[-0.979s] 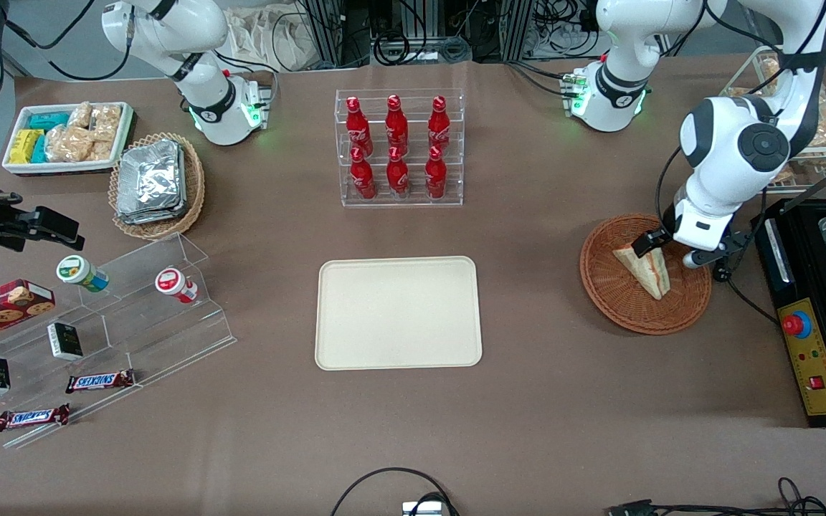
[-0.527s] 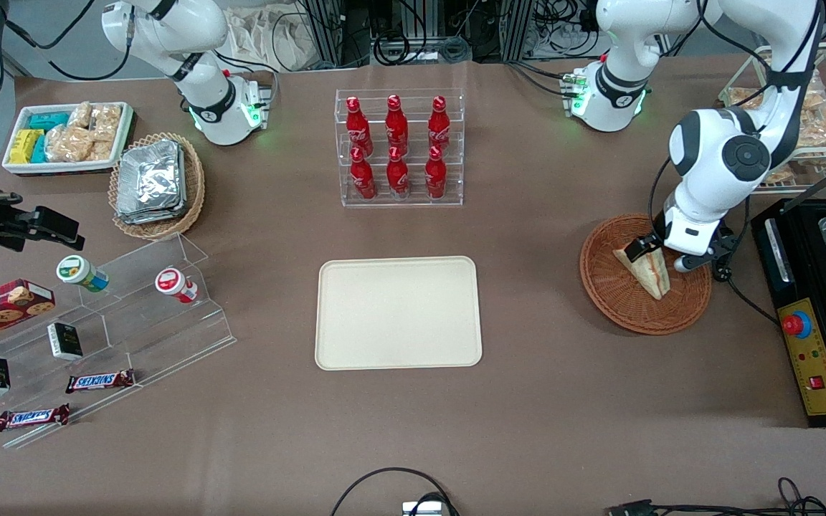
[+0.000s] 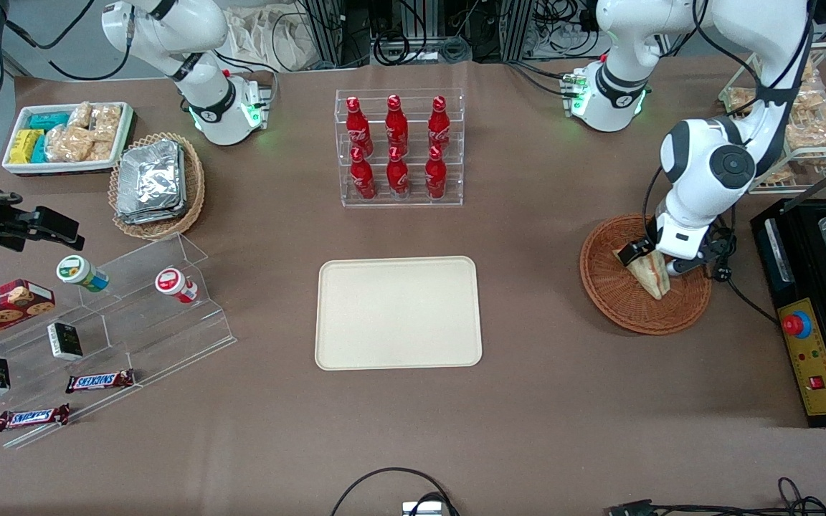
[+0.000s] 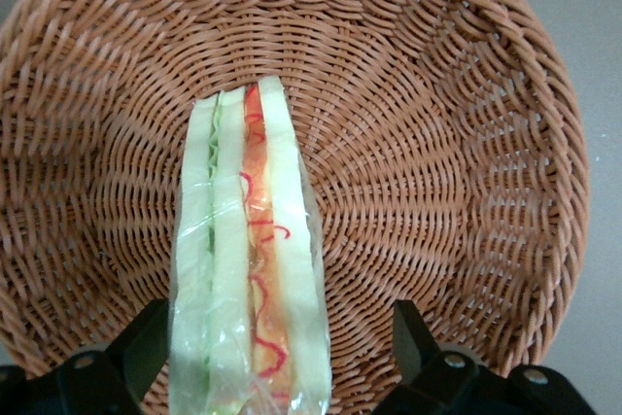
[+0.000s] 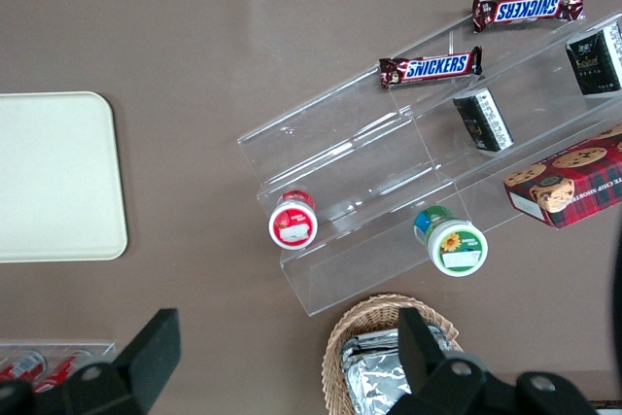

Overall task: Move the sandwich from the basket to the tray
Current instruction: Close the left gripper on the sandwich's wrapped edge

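Observation:
The sandwich (image 3: 654,278), a clear-wrapped white wedge with orange-red and green layers, lies in the round reddish-brown wicker basket (image 3: 614,294) toward the working arm's end of the table. My left gripper (image 3: 651,261) is low in the basket, open, with one black finger on each side of the sandwich's wide end. In the left wrist view the sandwich (image 4: 248,240) stands on edge between the fingers (image 4: 144,339) of the gripper (image 4: 277,337), over the basket's weave (image 4: 437,143). One finger is close against the wrap, the other stands apart. The cream tray (image 3: 399,313) lies at the table's middle, bare.
A clear rack of red bottles (image 3: 399,149) stands farther from the front camera than the tray. A black machine (image 3: 814,315) sits beside the basket at the table's edge. A wire rack of snack bags (image 3: 807,122) stands beside the arm. Acrylic steps with snacks (image 3: 97,322) lie toward the parked arm's end.
My left gripper has dropped lower into the basket and shifted a little toward the tray, so its fingers now straddle the sandwich. The sandwich has not moved.

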Robot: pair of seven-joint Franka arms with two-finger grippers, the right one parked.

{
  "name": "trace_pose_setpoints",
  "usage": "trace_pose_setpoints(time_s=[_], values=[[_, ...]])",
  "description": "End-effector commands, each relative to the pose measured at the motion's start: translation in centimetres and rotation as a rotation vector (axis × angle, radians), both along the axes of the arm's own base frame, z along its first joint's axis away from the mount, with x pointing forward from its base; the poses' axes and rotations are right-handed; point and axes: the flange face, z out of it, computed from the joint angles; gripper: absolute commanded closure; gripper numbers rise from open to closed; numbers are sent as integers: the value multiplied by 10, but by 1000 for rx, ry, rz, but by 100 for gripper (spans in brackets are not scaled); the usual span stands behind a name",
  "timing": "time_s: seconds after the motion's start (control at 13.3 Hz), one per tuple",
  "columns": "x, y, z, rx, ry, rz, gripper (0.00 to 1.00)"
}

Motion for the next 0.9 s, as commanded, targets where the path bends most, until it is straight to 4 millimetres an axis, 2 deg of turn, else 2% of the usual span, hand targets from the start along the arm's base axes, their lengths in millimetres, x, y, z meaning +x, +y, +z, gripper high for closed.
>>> trace_pose_setpoints(time_s=[0.0,0.08,0.15,0.23,0.3,0.53,0.83], values=[[-5,0,-6,3,-19,10,19],[-5,0,-6,4,-19,-1,39],[-5,-2,-6,10,-18,-16,53],[-5,-3,-6,19,-18,-34,64],[-5,-4,-6,21,-18,-40,71],[-3,-3,4,24,-14,-40,72],[3,-9,48,50,-9,-71,72]])
